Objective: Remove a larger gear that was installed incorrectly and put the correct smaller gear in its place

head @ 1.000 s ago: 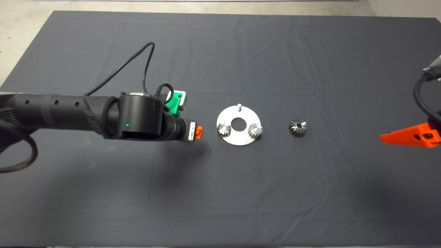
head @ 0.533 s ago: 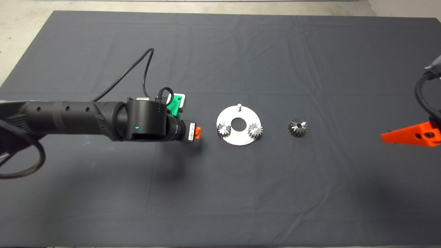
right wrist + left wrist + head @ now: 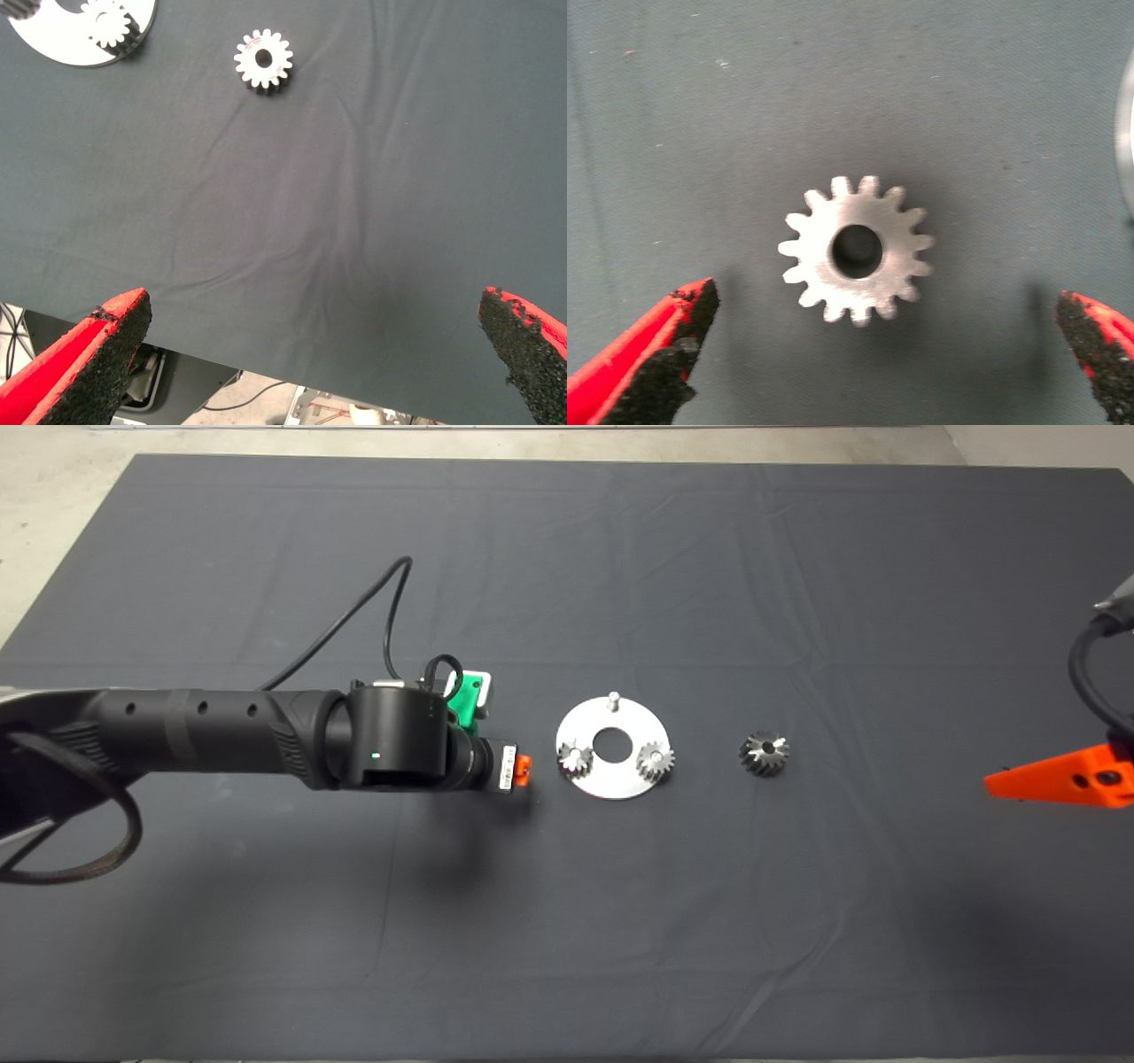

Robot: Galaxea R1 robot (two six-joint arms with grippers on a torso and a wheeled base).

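One view only (left wrist) shows smaller gear (image 3: pixel 856 249) between open left pincer (image 3: pixel 890 354) fingers.

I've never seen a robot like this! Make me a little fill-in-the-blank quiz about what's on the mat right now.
1. The round metal plate carries ____ small gears, and its third pin stands bare.
2. The larger gear lies on the mat, ____ the plate.
3. The left hand hangs above the smaller gear with its fingers ____.
4. The right hand waits at the mat's ____ edge.

Missing words: two; off; open; right
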